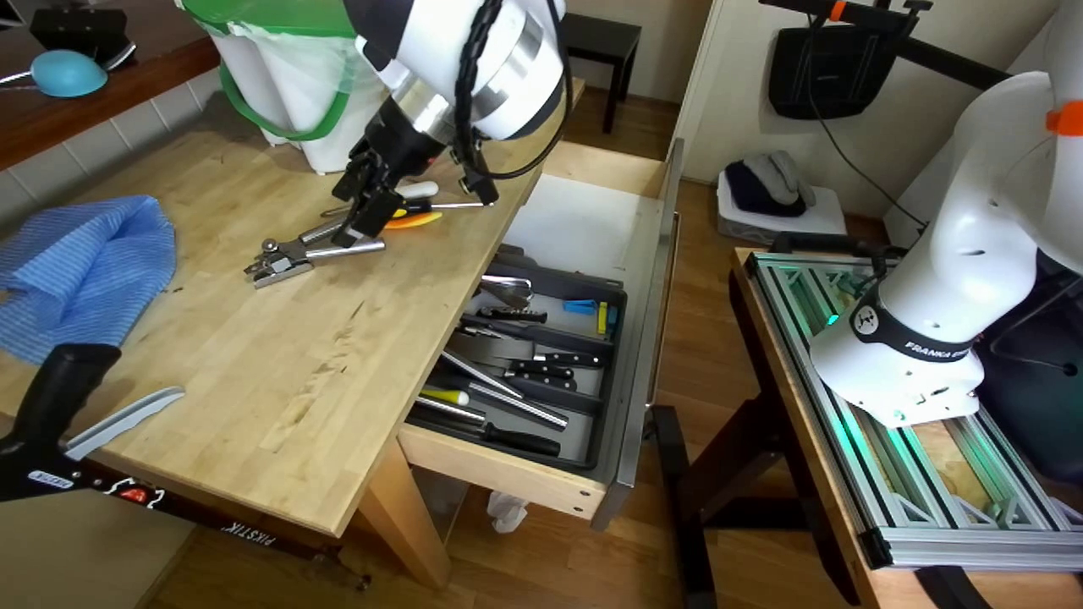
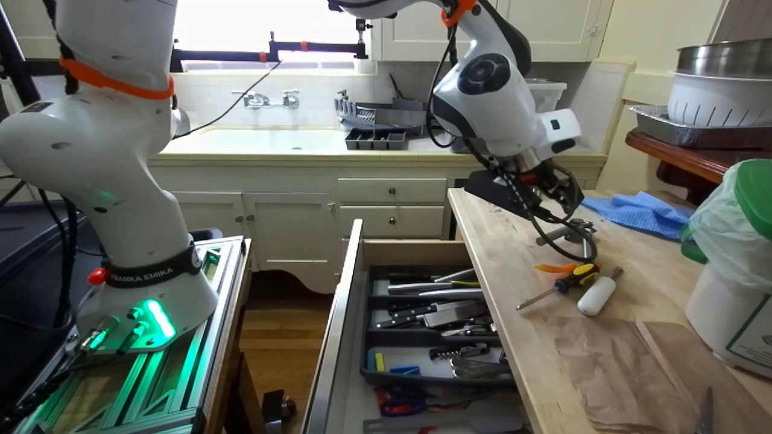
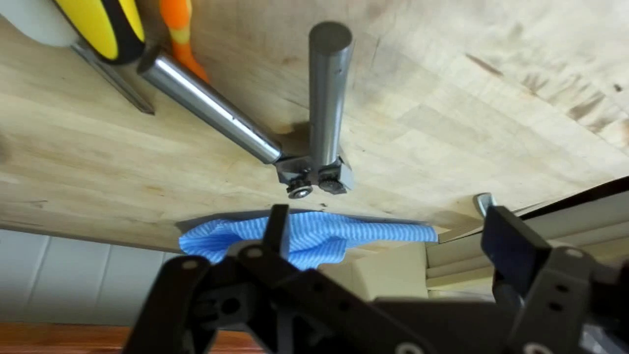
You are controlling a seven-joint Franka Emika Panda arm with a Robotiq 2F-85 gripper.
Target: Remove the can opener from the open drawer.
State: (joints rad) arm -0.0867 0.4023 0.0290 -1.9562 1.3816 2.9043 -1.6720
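Observation:
The can opener is all silvery metal, with two spread round handles and a geared head. It lies on the wooden tabletop, outside the drawer, in both exterior views [image 1: 285, 260] [image 2: 582, 228] and in the wrist view [image 3: 328, 113]. My gripper [image 1: 419, 210] is open and empty, above the tabletop by the can opener's handles; its two fingers stand wide apart in the wrist view [image 3: 393, 236]. In an exterior view cables partly hide the gripper [image 2: 561, 196]. The drawer [image 1: 499, 469] stands pulled out from the table; its black divider tray [image 2: 440, 380] holds knives and other utensils.
A yellow-and-black screwdriver [image 2: 582, 275], a white-handled tool [image 2: 598, 295] and an orange-handled tool [image 3: 177, 24] lie near the can opener. A blue striped cloth [image 1: 93, 262], a white bin with green trim [image 1: 288, 85] and a black-handled saw [image 1: 68, 397] are on or at the table.

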